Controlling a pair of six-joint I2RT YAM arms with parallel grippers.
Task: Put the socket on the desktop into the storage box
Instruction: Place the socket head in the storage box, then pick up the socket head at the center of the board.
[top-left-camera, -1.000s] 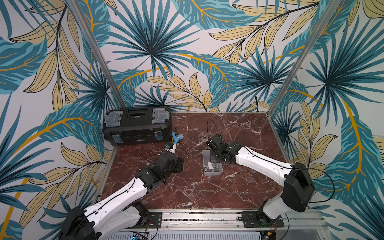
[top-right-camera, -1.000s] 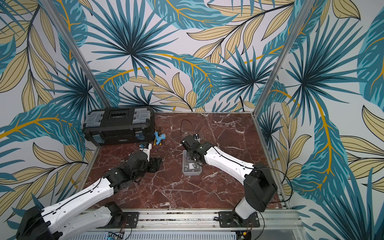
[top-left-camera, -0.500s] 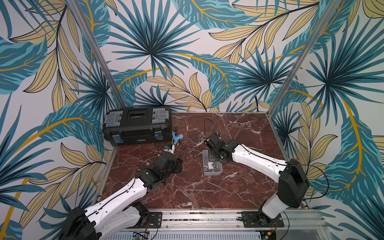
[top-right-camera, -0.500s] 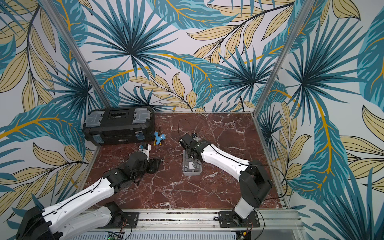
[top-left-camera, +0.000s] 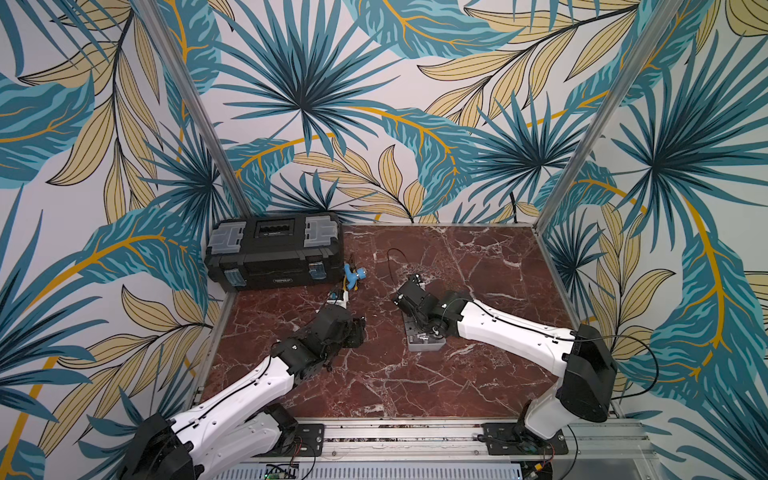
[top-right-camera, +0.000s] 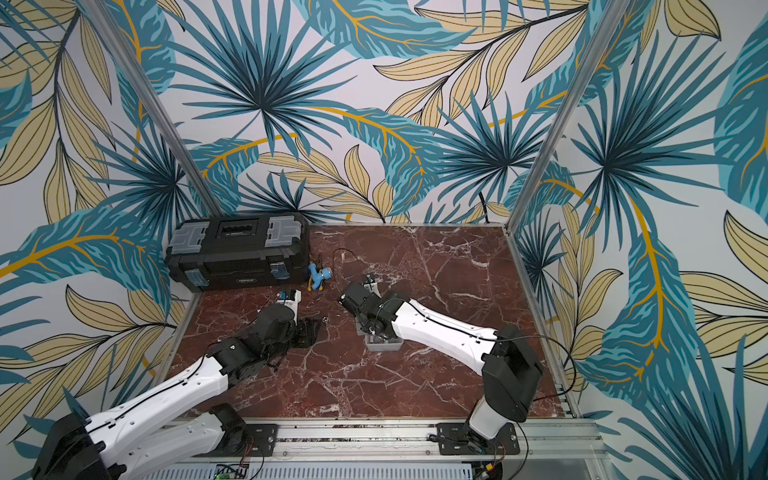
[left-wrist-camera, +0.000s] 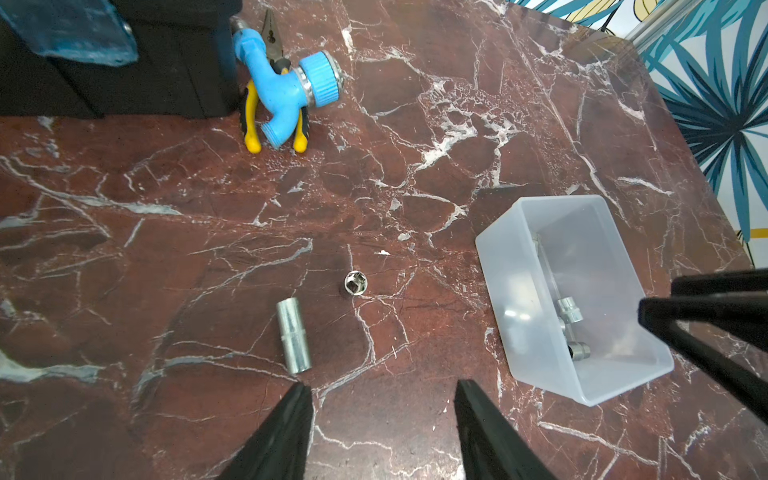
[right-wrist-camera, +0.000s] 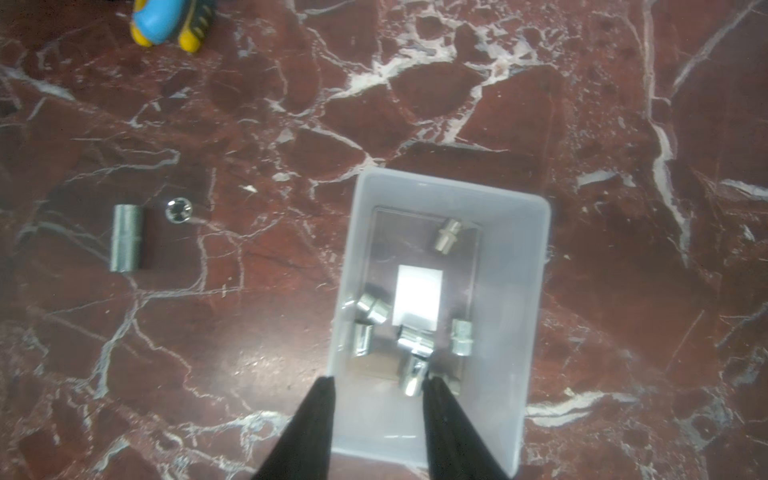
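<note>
Several sockets lie in the storage box on the desktop. Left of the box a long socket lies flat, a short socket upright between them. Farther back-left stands a toolbox, a hose fitting atop pliers beside it.

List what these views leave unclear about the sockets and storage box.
Both top views: the storage box interior is covered by the right arm.
Right wrist view: sockets inside blur and overlap; count unsure.
Left wrist view: the pliers lie mostly under the blue hose fitting.
</note>
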